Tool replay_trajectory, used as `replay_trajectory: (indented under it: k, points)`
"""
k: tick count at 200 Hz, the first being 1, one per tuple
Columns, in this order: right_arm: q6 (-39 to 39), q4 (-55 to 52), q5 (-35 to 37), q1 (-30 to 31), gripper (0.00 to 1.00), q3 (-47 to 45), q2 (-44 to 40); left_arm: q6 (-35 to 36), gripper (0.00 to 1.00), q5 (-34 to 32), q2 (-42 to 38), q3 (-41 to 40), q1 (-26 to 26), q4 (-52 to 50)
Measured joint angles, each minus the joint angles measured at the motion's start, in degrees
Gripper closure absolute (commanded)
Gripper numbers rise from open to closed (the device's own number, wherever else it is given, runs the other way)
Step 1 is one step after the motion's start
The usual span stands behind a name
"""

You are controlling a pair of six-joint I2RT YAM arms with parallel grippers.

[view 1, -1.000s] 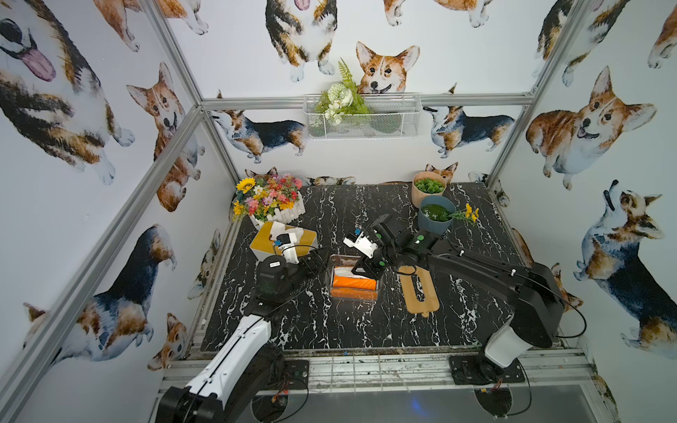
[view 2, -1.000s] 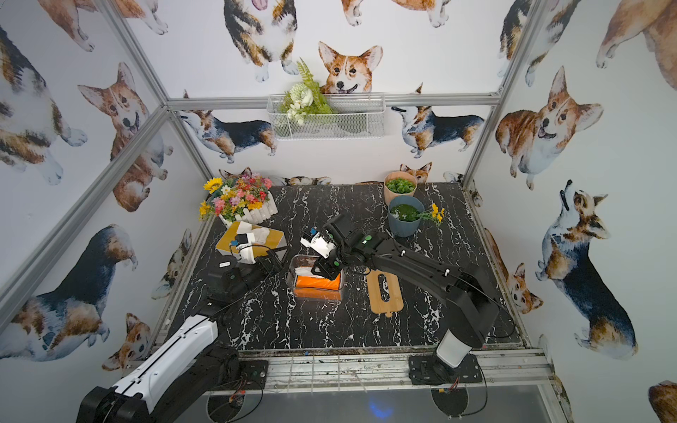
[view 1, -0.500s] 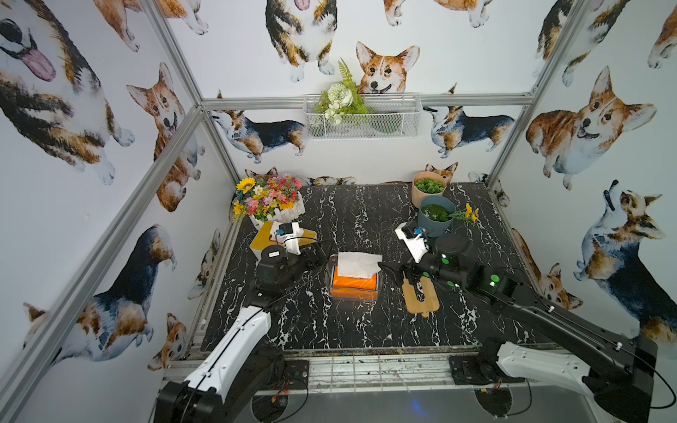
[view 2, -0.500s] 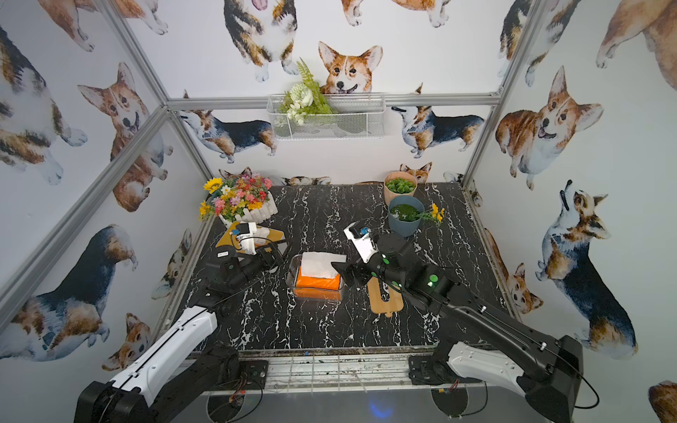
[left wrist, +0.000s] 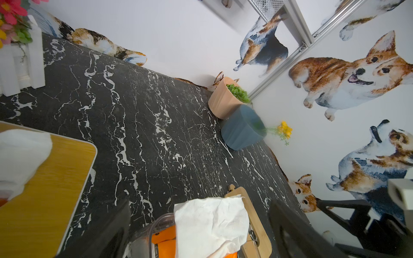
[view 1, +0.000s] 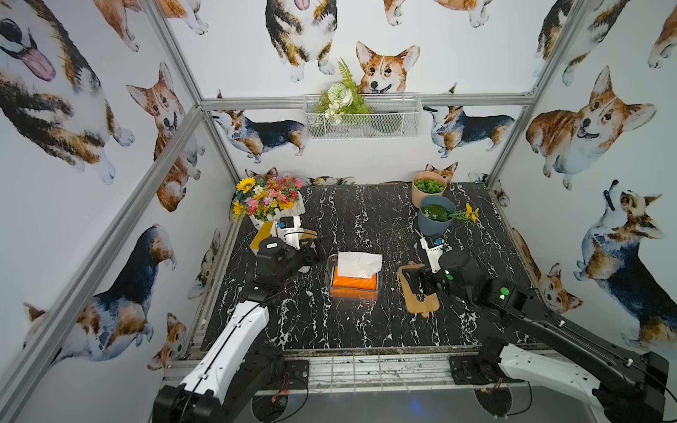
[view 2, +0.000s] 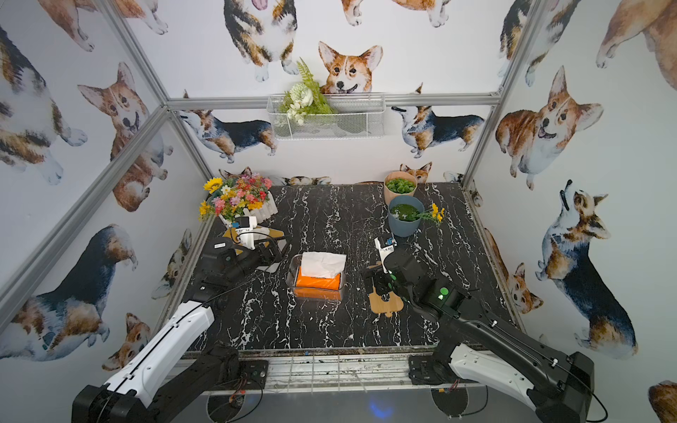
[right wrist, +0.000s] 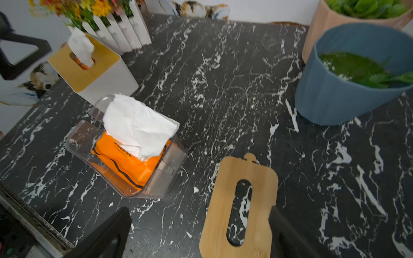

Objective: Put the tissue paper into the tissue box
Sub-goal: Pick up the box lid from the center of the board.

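A clear tissue box (view 1: 353, 296) (view 2: 317, 294) stands mid-table. Inside it lies an orange pack of tissue paper (view 1: 353, 282) (right wrist: 125, 163). A crumpled white sheet (view 1: 359, 263) (left wrist: 210, 223) (right wrist: 136, 127) sticks up out of the pack. The box's wooden slotted lid (view 1: 421, 305) (right wrist: 223, 201) lies flat on the table to its right. My left gripper (view 1: 318, 247) (left wrist: 200, 205) is open just left of the box, nothing between its fingers. My right gripper (view 1: 415, 280) (right wrist: 199, 211) hangs open and empty over the lid's near end.
A second, white tissue box with a wooden top (right wrist: 89, 71) (left wrist: 44, 189) sits at the back left beside a flower planter (view 1: 271, 201). A blue pot (view 1: 434, 219) and a pink pot (view 1: 426, 188) stand at the back right.
A second ago my right gripper was over the clear box at the white sheet; it has opened and drawn back right over the lid. The left gripper shifted slightly, still open.
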Motion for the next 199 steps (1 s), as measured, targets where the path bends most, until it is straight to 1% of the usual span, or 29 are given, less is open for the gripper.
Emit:
replay_trajectory:
  k: [64, 109, 124, 141, 199]
  points:
    - [6.01, -0.46, -0.66, -0.04, 0.0, -3.52, 10.12, 5.57, 0.0, 0.57, 1.68, 2.23, 2.21, -5.77]
    - [6.21, 0.79, -2.01, -0.11, 0.0, -3.61, 19.91, 8.55, 0.0, 0.68, 2.75, 2.27, 3.28, -7.32]
    - [6.23, 1.57, -2.78, -0.48, 0.04, -3.19, 23.02, 9.51, 0.0, 0.35, 3.02, 2.25, 3.45, -8.0]
    - [6.38, 1.95, -3.21, -0.9, 0.13, -2.64, 26.38, 10.16, 0.0, 0.33, 3.04, 2.08, 3.61, -8.46]
    - [7.93, 4.66, -4.9, -3.65, 0.23, -1.81, 32.57, 10.95, 0.0, 0.17, 1.9, 1.44, 4.44, -9.03]
